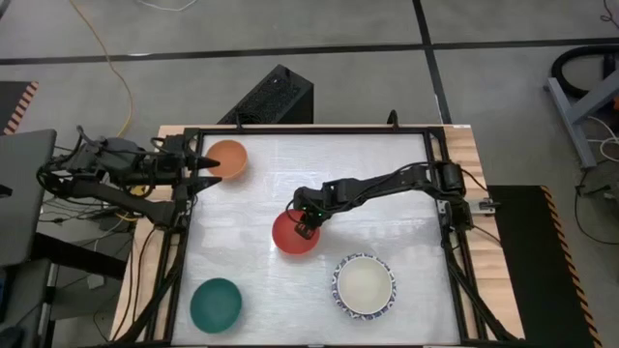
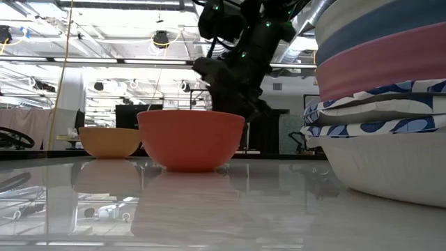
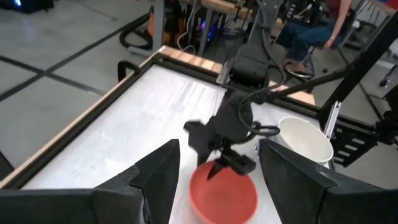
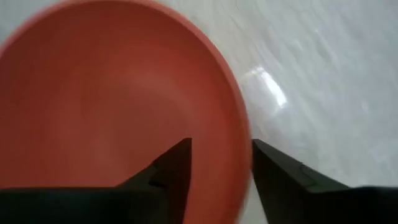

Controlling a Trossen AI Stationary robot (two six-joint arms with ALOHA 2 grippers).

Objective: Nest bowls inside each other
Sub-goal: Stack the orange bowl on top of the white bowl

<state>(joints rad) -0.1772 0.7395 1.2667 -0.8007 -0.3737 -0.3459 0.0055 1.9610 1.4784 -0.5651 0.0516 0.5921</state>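
Observation:
A red bowl (image 1: 296,233) (image 2: 190,139) stands upright on the white table's middle. My right gripper (image 1: 305,224) (image 4: 221,144) comes down slanting over the bowl's far-right rim, open, one finger inside the bowl and one outside. A stack of nested bowls (image 1: 365,285) (image 2: 376,104), the outermost white with a blue patterned rim, stands near the front right. An orange bowl (image 1: 228,158) sits at the far left and a teal bowl (image 1: 215,303) at the near left. My left gripper (image 1: 208,166) (image 3: 217,174) waits open beside the orange bowl. My right gripper has its fingers astride the red bowl's rim (image 4: 241,149), slanting down from the table's far right side. The bowl rests on its base on the table. Whether either finger touches the wall cannot be told.
Black rails (image 1: 309,131) frame the table top. A black box (image 1: 271,97) lies on the floor beyond the far edge. A seated person (image 3: 311,31) shows beyond the table in the left wrist view. Bare table lies between the red bowl and the far rail.

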